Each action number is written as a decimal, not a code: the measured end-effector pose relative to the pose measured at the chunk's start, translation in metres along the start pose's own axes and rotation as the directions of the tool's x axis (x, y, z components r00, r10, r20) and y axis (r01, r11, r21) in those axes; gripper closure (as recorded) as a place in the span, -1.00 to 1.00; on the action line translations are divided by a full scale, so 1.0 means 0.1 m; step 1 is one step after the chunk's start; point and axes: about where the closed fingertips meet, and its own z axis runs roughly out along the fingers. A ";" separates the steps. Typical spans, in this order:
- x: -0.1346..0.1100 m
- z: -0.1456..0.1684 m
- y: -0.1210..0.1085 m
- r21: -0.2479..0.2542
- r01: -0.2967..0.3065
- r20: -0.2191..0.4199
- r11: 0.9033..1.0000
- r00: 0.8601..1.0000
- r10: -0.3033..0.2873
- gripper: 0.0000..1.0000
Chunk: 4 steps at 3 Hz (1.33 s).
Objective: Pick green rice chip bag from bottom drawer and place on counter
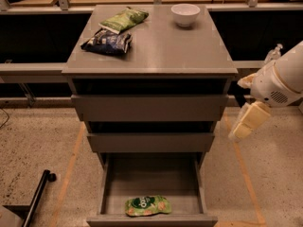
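Down low, finds the drawer pulled wide out beneath two upper drawers. Holds the chip bag, lying flat on the drawer floor, lengthwise along the front wall and just behind it, about midway between the side walls. Shows bright green, with a dark oval logo facing up and peach patches at both ends.

Up top, on the tabletop, carries three things. Toward the back left, a pale bag, set at a slant. Just in front of that and touching it or nearly so, a blue bag. At the back right, well apart from both, a white bowl, upright.

Off to the right of the cabinet, places the pincer below a white arm, level with the two upper drawers, cream-coloured and pointing down and leftward. Hangs in the air above the floor, touching nothing, well apart from chip bag and drawer. Is spread wide open.
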 end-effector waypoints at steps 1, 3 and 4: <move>0.05 0.09 0.02 0.009 -0.027 0.021 1.000 0.999 0.027 -1.00; 0.31 0.80 0.05 -0.079 -0.105 0.066 0.991 0.992 0.111 -1.00; 0.49 1.29 0.01 -0.143 -0.159 0.081 0.977 0.982 0.171 -1.00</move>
